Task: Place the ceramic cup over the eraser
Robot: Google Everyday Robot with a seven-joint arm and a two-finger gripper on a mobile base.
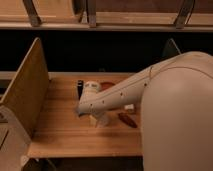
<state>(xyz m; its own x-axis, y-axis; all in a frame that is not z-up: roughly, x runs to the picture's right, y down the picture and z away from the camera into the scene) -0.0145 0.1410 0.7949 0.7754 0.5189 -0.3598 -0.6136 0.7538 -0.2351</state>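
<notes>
reach step: gripper low over the table, jaws spread and holding nothing, cup ungrasped and not clearly in view, the arm close beside the eraser (black, upright); next move likely calls for closing squarely around the cup.

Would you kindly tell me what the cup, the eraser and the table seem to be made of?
The cup can't be made out clearly enough to tell its material. The eraser looks like rubber or plastic: a plain, dull black block, hard to say which. The table looks wooden: pale tan boards with lengthwise seams. The gripper hangs low over the table.
</notes>
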